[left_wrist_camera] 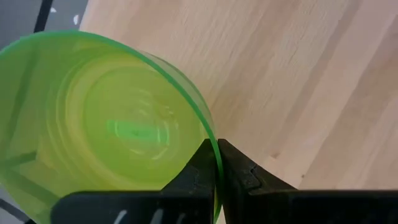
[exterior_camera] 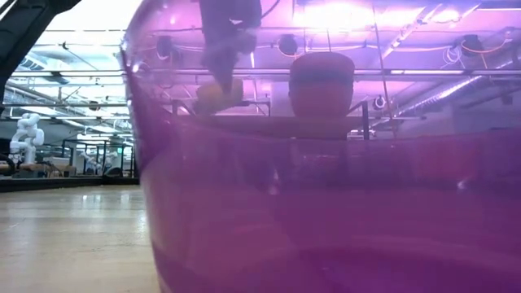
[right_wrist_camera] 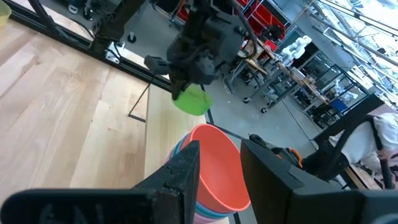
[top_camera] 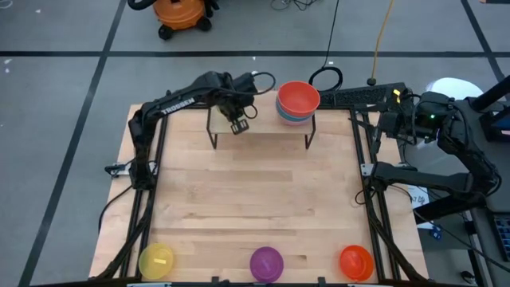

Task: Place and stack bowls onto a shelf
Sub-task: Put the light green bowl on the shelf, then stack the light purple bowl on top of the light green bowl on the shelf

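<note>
I see the left gripper [left_wrist_camera: 217, 163] pinching the green bowl's [left_wrist_camera: 106, 127] rim over the shelf [top_camera: 263, 131] — left of the red-topped stack [top_camera: 297, 102]. Right gripper [right_wrist_camera: 217, 168] waits well to the right of that stack, fingers apart.

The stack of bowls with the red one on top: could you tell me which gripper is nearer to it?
Left. The left gripper, shut on the green bowl, hangs over the shelf just beside the stack; the right gripper waits past the table's edge.

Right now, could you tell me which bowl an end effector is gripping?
The green bowl: the left end effector pinches its rim above the shelf.
</note>
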